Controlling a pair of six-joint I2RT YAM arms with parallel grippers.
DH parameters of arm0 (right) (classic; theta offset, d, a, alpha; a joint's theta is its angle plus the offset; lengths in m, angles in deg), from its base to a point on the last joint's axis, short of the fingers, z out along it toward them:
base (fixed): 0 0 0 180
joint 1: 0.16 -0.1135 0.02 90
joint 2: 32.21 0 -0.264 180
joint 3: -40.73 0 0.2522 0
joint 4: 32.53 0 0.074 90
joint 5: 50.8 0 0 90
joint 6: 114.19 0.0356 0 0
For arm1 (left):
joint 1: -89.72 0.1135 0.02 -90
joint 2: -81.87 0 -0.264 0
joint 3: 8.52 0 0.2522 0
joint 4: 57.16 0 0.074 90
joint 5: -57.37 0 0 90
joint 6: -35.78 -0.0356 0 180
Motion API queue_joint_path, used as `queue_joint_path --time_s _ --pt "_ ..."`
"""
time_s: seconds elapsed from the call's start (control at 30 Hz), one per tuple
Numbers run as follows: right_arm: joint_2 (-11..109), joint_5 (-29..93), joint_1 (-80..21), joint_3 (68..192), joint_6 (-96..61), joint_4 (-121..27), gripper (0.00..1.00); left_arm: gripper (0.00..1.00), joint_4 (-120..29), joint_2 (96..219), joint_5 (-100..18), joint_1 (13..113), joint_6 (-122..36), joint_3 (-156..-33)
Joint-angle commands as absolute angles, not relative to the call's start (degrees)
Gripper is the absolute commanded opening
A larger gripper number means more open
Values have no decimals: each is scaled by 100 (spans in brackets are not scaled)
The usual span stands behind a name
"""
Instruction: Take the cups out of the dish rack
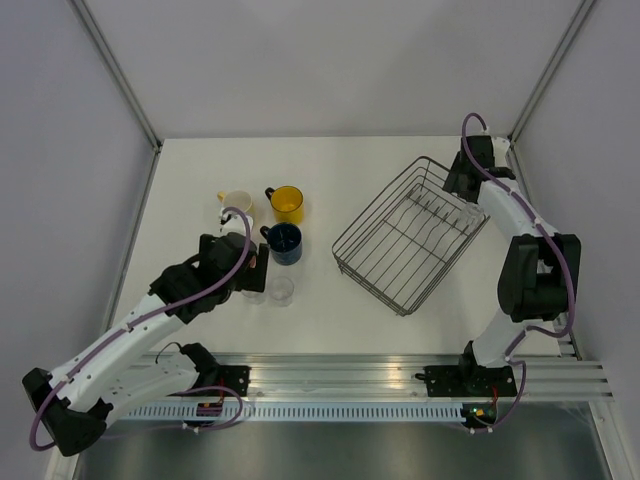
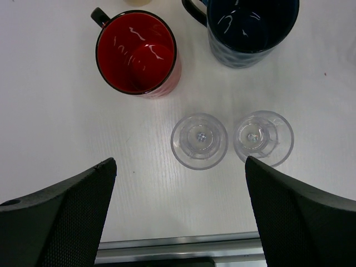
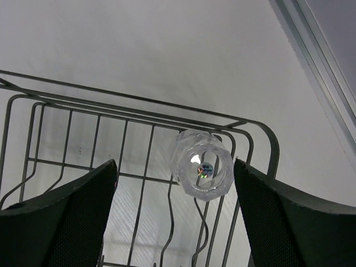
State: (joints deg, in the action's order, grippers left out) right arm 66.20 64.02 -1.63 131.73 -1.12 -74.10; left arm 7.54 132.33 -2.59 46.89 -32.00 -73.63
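The dark wire dish rack (image 1: 400, 262) stands at the right of the table. One clear glass tumbler (image 3: 203, 171) sits in its far corner. My right gripper (image 3: 174, 164) is open just above that tumbler, one finger on each side, not touching; it is at the rack's far end in the top view (image 1: 462, 185). On the left stand the pale yellow mug (image 1: 237, 205), bright yellow mug (image 1: 287, 204), dark blue mug (image 2: 250, 25), red mug (image 2: 136, 53) and two clear tumblers (image 2: 199, 140) (image 2: 263, 137). My left gripper (image 2: 179, 162) is open and empty above them.
An aluminium rail (image 1: 400, 375) runs along the table's near edge, close below the two tumblers in the left wrist view (image 2: 178, 245). Enclosure walls and posts (image 1: 120, 75) close in the left, back and right sides. The rack lies close to the right wall.
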Motion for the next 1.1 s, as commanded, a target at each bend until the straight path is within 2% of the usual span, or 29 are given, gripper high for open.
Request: queue_joint_path --time_s 0.0,0.2,0.73,0.93,1.07 --pt "6885 5959 -60 13570 -573 -7424 89 100 406 13179 -661 4691 -3523 -7308" --pt "7290 5835 230 13728 -706 -7573 85 100 397 13180 -705 4683 -3558 -7299" --pt "7238 5792 248 13369 -573 -7644 84 100 292 13223 -925 4665 -3655 -7264" --pt "7211 5818 239 13316 -547 -7714 80 100 283 13206 -969 4665 -3673 -7264" --pt "7141 5740 239 13219 -556 -7697 73 100 265 13206 -987 4656 -3681 -7255"
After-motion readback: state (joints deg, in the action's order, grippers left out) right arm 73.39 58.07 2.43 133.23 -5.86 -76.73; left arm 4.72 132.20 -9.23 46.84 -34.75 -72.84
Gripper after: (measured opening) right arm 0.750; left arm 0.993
